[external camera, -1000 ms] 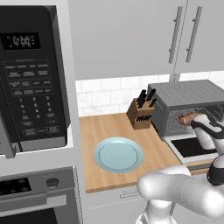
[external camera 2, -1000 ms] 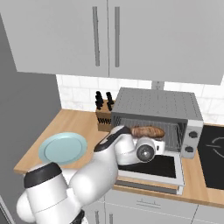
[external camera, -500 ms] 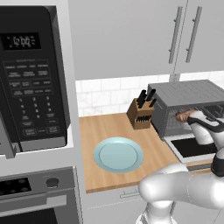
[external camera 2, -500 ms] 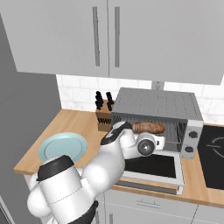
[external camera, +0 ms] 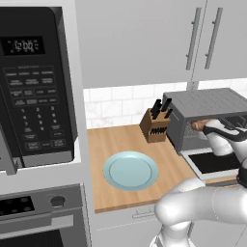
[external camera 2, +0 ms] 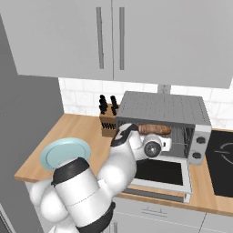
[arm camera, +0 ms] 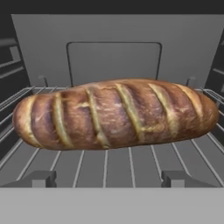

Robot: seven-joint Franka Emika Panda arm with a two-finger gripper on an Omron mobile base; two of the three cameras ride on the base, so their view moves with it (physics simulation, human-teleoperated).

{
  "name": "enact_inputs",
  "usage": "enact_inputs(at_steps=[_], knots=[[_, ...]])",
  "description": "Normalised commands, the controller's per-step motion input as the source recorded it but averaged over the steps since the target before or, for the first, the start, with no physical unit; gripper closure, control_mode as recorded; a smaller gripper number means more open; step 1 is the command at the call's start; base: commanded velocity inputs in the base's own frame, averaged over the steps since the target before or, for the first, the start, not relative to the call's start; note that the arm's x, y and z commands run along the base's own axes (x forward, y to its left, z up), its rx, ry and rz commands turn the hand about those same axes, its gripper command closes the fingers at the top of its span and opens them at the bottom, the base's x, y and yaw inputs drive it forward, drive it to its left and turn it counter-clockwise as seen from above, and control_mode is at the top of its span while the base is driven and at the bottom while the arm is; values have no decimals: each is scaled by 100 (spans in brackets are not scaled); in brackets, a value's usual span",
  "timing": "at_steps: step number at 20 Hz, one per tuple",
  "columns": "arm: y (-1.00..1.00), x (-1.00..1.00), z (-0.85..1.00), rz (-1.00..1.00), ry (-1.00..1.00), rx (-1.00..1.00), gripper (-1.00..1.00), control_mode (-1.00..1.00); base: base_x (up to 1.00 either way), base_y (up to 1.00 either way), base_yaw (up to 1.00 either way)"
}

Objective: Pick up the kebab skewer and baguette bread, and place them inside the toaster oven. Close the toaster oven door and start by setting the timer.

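Golden-brown and scored with paler crosswise cuts, the baguette bread [arm camera: 116,113] lies on the wire rack [arm camera: 105,168] inside the toaster oven [external camera 2: 164,116]. Its long axis runs side to side across the oven mouth, parallel to the front edge, with one rounded end toward each side wall; from the hand view the loaf sits slightly tilted, its right end a little higher. The claw [arm camera: 107,178] stands wide, its two finger tips [arm camera: 41,178] apart at the front of the rack just before the loaf, gripping nothing. The toaster oven door [external camera 2: 157,175] hangs open and flat, hinged at its lower edge, over the wooden tabletop [external camera: 113,144]. A pale blue plate [external camera: 130,170] rests bare on the tabletop, well apart from the oven, and a knife block [external camera: 155,126] stands just beside the oven's side.
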Motion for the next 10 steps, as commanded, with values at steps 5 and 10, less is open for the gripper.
enact_inputs(at_steps=[5, 10], knots=[[0, 10, -32, 0, -3, 0, -100, -100, 0, 0, 0], [-2, -10, -11, 0, -1, 0, -100, -100, 0, 0, 0]])
